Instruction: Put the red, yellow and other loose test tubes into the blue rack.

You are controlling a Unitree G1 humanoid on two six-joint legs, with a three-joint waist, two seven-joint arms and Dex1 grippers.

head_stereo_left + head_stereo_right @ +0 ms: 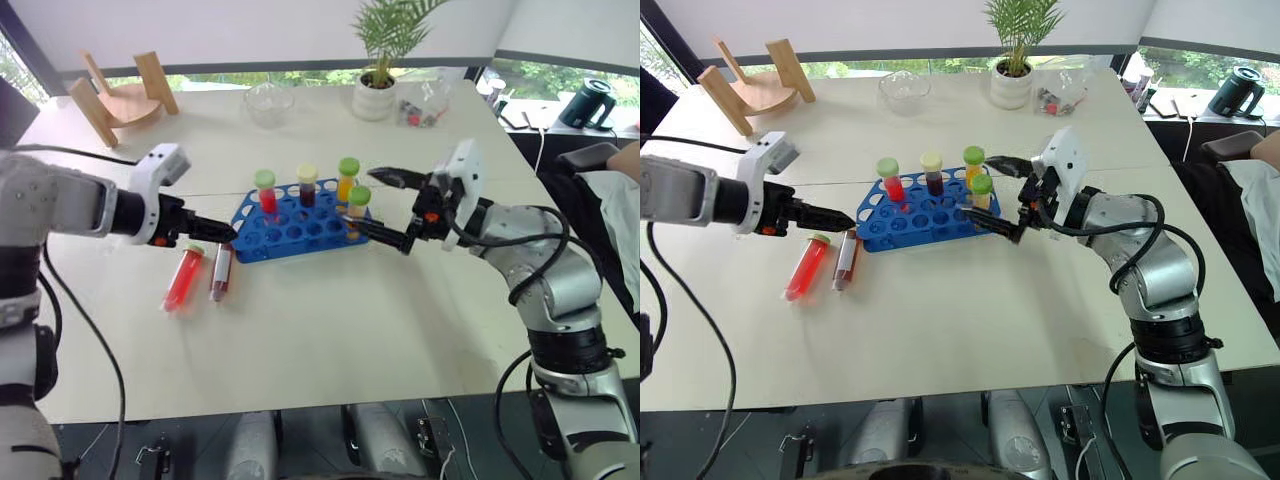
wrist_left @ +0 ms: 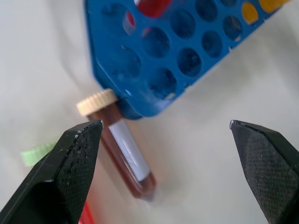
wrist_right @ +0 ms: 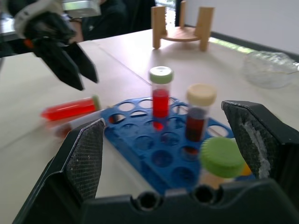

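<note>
Progress looks a little past the halfway mark: four capped tubes stand upright in the blue rack (image 1: 300,222) at the middle of the pale table (image 1: 330,330), and two lie loose on the tabletop just beside the rack's left end. Standing in the rack are a green-capped red tube (image 1: 266,191), a cream-capped dark tube (image 1: 307,184), a green-capped yellow-orange tube (image 1: 347,177) and, nearer the right end, another green-capped tube (image 1: 358,206) with pale contents. Many holes in the rack are free, so room is no problem for what remains. Loose on the table are a red tube (image 1: 184,277) with a green cap and a cream-capped brown tube (image 1: 221,272) with a white label; they lie side by side, caps toward the rack, and the left wrist view shows the brown one's cap right against the rack's corner. Neither arm carries anything. Spread wide and empty, the left gripper (image 1: 208,229) hangs just above the two loose tubes, pointing down toward the brown one. Equally spread and empty, the right gripper (image 1: 392,208) sits at the rack's right end, its black fingers either side of the pale tube's cap without pinching it. My judgement is that two pickups and insertions are left.
</note>
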